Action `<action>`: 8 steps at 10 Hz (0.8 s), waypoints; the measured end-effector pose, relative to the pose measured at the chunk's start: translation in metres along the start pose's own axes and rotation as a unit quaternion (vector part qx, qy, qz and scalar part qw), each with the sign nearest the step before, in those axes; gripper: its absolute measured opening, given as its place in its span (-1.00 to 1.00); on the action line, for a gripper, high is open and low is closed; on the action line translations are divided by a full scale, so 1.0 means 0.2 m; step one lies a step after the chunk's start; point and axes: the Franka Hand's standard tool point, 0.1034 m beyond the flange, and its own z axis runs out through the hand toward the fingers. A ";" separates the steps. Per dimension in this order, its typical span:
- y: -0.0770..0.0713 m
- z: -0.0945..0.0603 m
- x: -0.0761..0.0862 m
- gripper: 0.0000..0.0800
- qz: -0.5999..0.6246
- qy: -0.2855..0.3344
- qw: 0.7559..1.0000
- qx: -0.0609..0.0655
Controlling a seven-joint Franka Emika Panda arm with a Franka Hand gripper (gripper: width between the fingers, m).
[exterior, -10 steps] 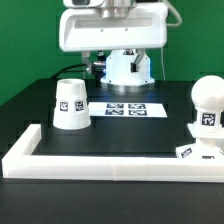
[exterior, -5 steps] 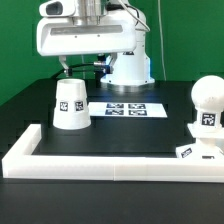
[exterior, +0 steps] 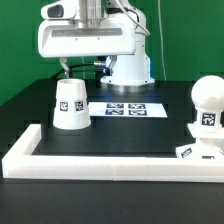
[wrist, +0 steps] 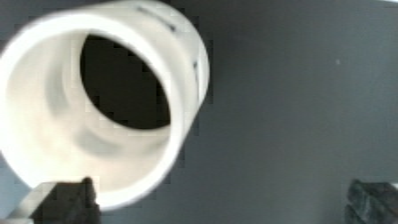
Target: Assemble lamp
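Note:
The white cone shade (exterior: 70, 103) stands on the black table at the exterior view's left, with a tag on its side. My gripper (exterior: 80, 70) hangs just above and behind it, open and empty. In the wrist view the shade (wrist: 54, 130) shows from above with its dark top hole. My gripper (wrist: 221, 205) has its two dark fingertips (wrist: 68, 200) spread wide, one at the shade's rim. The rounded bulb (exterior: 207, 100) stands at the exterior view's right, on or right behind the flat square base (exterior: 198, 150).
The marker board (exterior: 125, 108) lies flat behind the table's middle. Long white bars (exterior: 110, 166) edge the table's front and left side. The arm's white pedestal (exterior: 128, 66) stands at the back.
My gripper has moved toward the exterior view's left, from above the marker board to above the shade. It is still moving.

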 end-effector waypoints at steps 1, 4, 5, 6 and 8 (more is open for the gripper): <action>0.00 0.03 -0.04 0.75 0.004 -0.004 1.000 0.001; 0.00 0.06 -0.07 0.75 0.009 -0.011 1.000 0.005; 0.00 0.08 -0.07 0.75 0.010 -0.012 1.000 0.004; 0.00 0.09 -0.07 0.75 0.011 -0.014 1.000 0.005; 0.01 0.11 -0.07 0.75 0.008 -0.019 1.000 0.004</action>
